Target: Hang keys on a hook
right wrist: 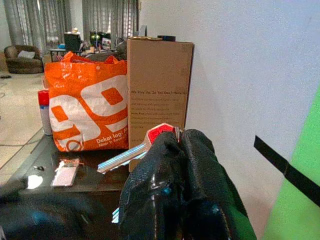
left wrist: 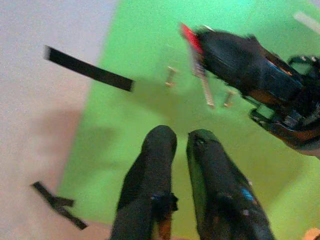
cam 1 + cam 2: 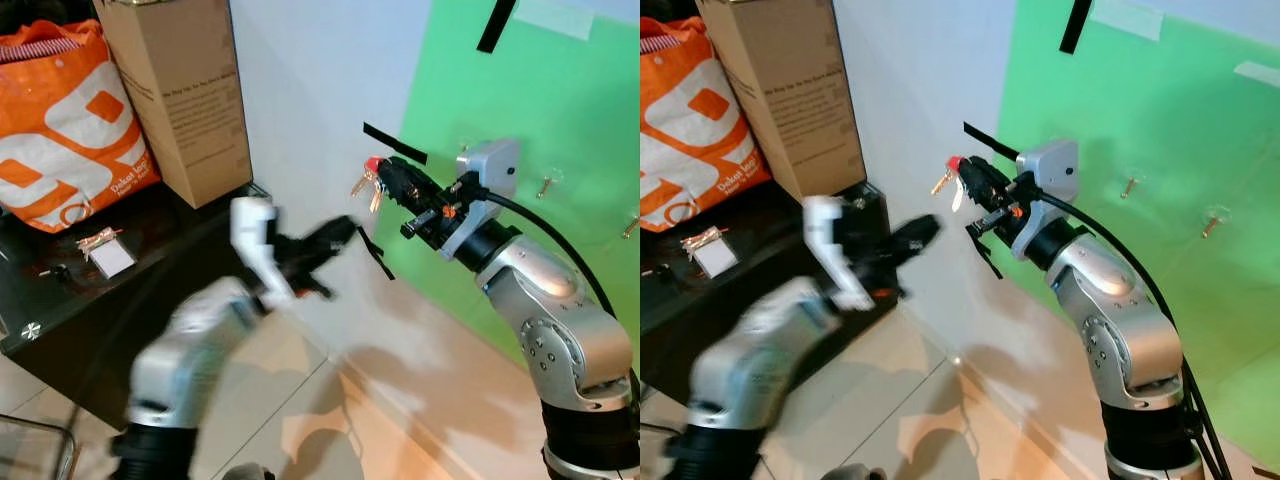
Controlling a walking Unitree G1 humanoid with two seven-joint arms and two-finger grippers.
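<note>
Keys [image 3: 368, 184] are in my right pincer [image 3: 388, 178], pinched at the red-capped end, with the blades dangling below the black fingers. From the right wrist view I see the red cap and one silver blade sticking out past the fingertips, which are pressed tight on them. So the pickup is done; the hanging is not.

My right arm holds the keys up in front of the wall, near the left edge of the green sheet [image 3: 560, 90]. Hooks [image 3: 545, 184] sit further right on that sheet, well apart from the keys, and none carries anything that I can see. I judge what remains is to carry the keys across to a hook, slip the ring over it, and let go.

My left pincer [image 3: 330, 238] is blurred in the head views, low and near the counter [image 3: 70, 310] edge; the left wrist view shows its fingers close together with a narrow gap, holding nothing. An orange bag [image 3: 65, 120] and a cardboard box [image 3: 185, 90] stand on the counter.
</note>
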